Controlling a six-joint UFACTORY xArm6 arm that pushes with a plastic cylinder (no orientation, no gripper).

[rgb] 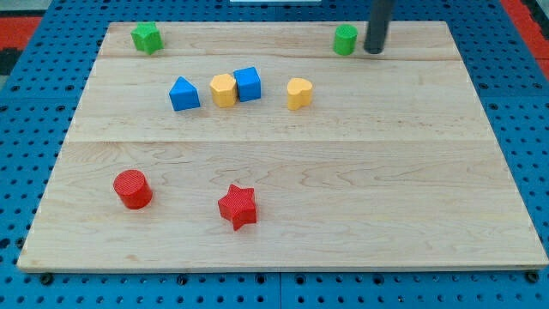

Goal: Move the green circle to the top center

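Note:
The green circle (346, 39) stands near the board's top edge, right of centre. My tip (375, 51) is just to the right of it, a small gap apart; the dark rod rises out of the view's top. A green star (147, 38) sits at the top left corner of the wooden board (283, 232).
A blue triangle (184, 94), a yellow hexagon (223, 89) and a blue cube (247, 83) form a row left of centre, the hexagon touching the cube. A yellow heart (298, 93) lies right of them. A red circle (133, 189) and red star (238, 206) sit lower left.

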